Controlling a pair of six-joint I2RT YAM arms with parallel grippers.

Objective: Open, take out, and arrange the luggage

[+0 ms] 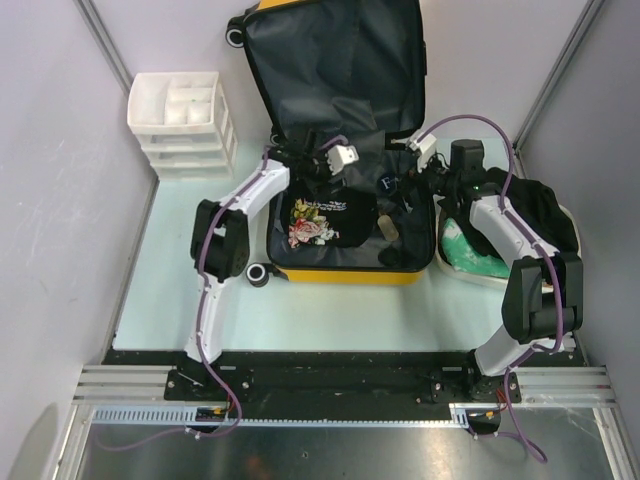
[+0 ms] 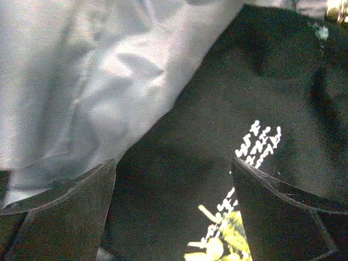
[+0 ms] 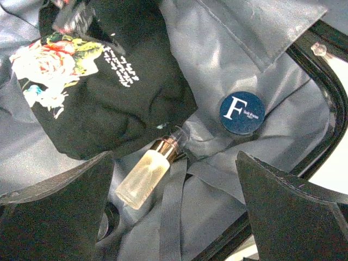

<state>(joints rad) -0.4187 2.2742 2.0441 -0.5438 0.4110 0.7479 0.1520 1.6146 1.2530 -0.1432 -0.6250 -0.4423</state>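
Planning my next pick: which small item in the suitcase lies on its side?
The pale, gold-necked spray bottle, lying beside the black floral garment; the round navy tin marked F lies flat, face up.

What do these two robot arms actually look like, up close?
Both the left arm and right arm are slim white tubes linked by chunky black joints. A purple cable runs along each. The left gripper and right gripper each end in two broad, dark, wedge-shaped fingers.
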